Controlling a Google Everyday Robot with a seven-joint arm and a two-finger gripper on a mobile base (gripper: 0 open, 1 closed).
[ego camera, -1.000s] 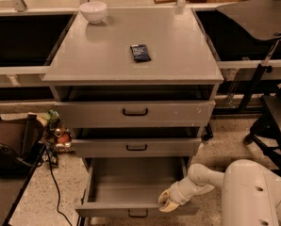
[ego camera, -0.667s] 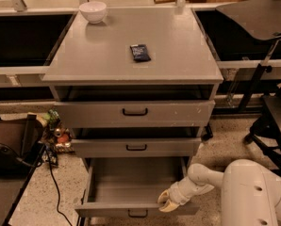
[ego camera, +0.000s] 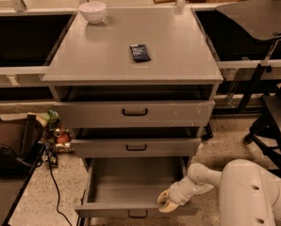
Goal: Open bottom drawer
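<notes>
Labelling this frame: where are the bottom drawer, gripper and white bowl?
bottom drawer [ego camera: 126,187], camera view, on its grey inner floor.
gripper [ego camera: 168,202], camera view, its tip, by the drawer front's top edge.
white bowl [ego camera: 93,11], camera view, on its outer wall.

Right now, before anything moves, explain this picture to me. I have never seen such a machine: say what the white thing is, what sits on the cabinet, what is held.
The white shape at lower right is a robot's arm; its grasping end, the tool, sits at the front right edge of the bottom drawer, which is pulled out. The one camera looks down on the grey cabinet from the front. On its top lie a white bowl and a small dark packet. Whether the tool holds anything cannot be told.
</notes>
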